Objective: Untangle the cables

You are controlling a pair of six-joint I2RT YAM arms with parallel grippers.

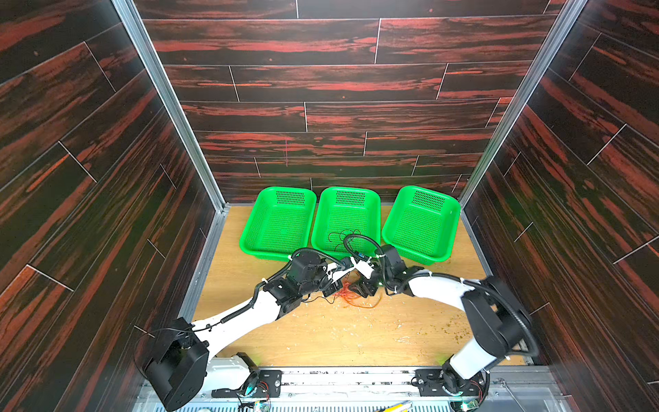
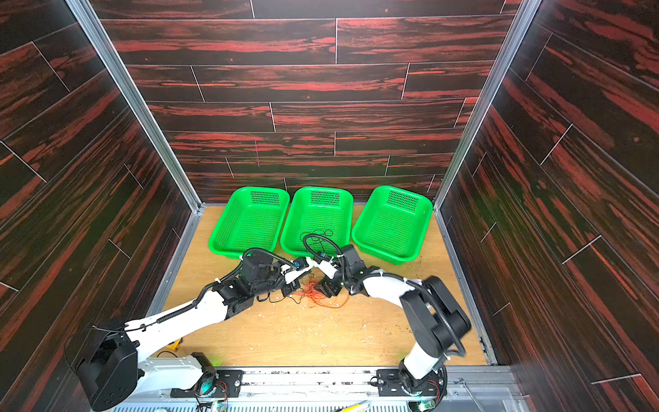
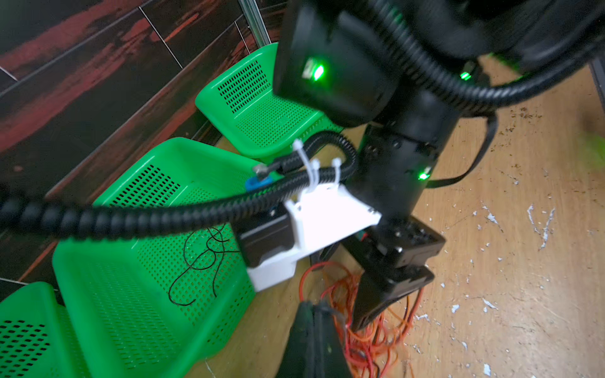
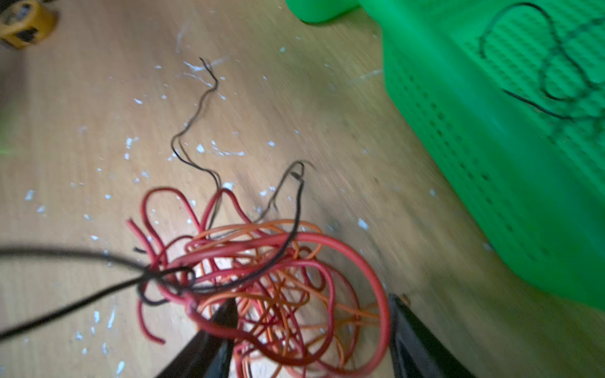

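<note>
A tangle of red and orange cables (image 1: pixel 353 298) (image 2: pixel 315 296) (image 4: pixel 278 288) lies on the wooden table in front of the middle basket. A thin black cable (image 4: pixel 294 212) threads through the tangle, and its loose end (image 4: pixel 196 111) trails over the table. Another black cable (image 1: pixel 337 237) (image 3: pixel 196 261) (image 4: pixel 553 65) lies coiled in the middle basket. My right gripper (image 4: pixel 312 301) (image 1: pixel 360 289) is open, its fingers astride the tangle with red loops between them. My left gripper (image 3: pixel 314 307) (image 1: pixel 331 287) is shut, its tips raised well above the tangle; whether they pinch a strand is unclear.
Three green mesh baskets stand in a row at the back: left (image 1: pixel 256 228), middle (image 1: pixel 371 214) and right (image 1: pixel 453 214). The two wrists nearly touch above the tangle. A yellow tape roll (image 4: pixel 24 24) lies near the front left. White flecks litter the table.
</note>
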